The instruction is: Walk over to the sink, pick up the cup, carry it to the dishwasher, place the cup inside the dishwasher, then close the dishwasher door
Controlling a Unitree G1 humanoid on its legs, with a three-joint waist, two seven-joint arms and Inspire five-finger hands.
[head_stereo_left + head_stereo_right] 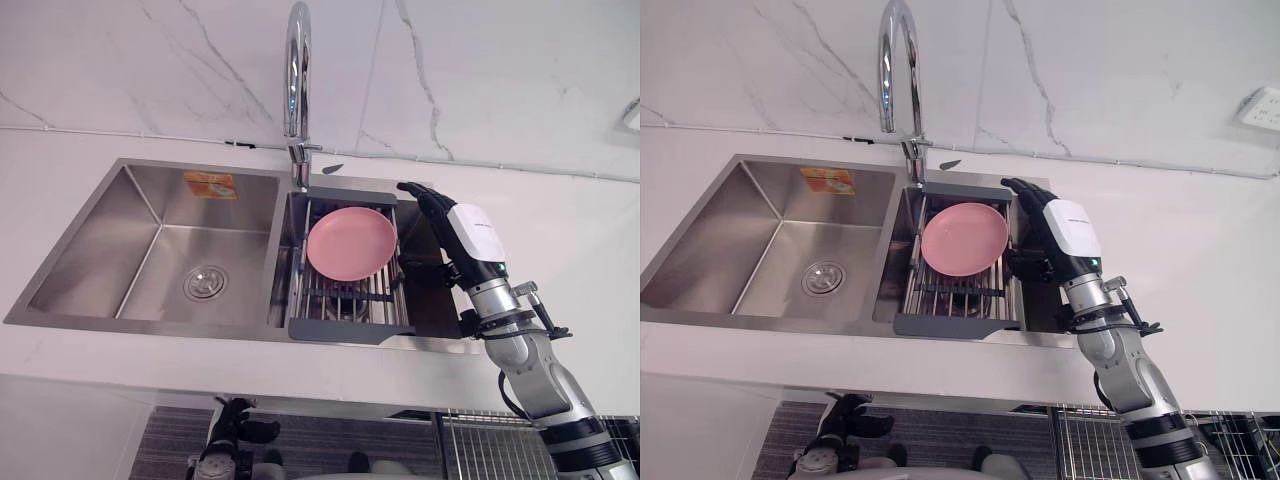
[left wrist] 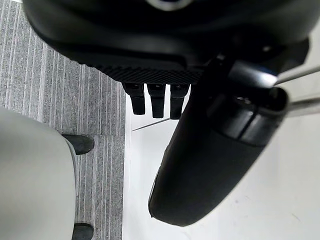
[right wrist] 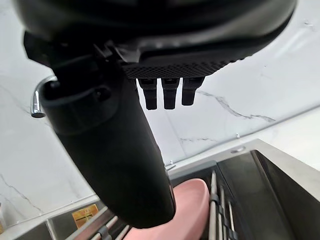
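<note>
Fingers point(image 1: 420, 195) of the right hand point(image 1: 472, 238) are stretched out straight and relaxed, pointing toward the back wall, with the thumb standing off to the side toward the dish rack point(image 1: 345, 330). From where I stand the hand hangs over the right-hand end of the sink point(image 1: 100, 290), in the dark strip of basin just beside the rack, and nothing is clasped in it. In the right wrist view the same fingers point(image 3: 170, 92) run out in a row with the thumb well apart from them, and the pink plate point(image 3: 192, 200) shows past the thumb.

Where the cup is, I cannot tell; the narrow part of the basin under the right hand is dark and partly hidden by the hand itself.

The pink plate point(image 1: 350, 243) stands tilted in the dish rack, which spans the smaller right basin. A tall curved tap point(image 1: 296, 70) rises behind the rack, at the divide between the two basins. The large left basin has a round drain point(image 1: 205, 283) in its floor and an orange sticker point(image 1: 210, 184) on its back wall. White tabletop point(image 1: 580, 230) surrounds the sink, with a veined marble wall point(image 1: 480, 70) behind it.

The left hand point(image 2: 160, 60) hangs low by the robot's side above the grey striped floor point(image 2: 50, 75), its fingers point(image 2: 157, 102) straight and loose. A wire basket point(image 1: 480, 445) shows below the tabletop's front edge, under the right arm
</note>
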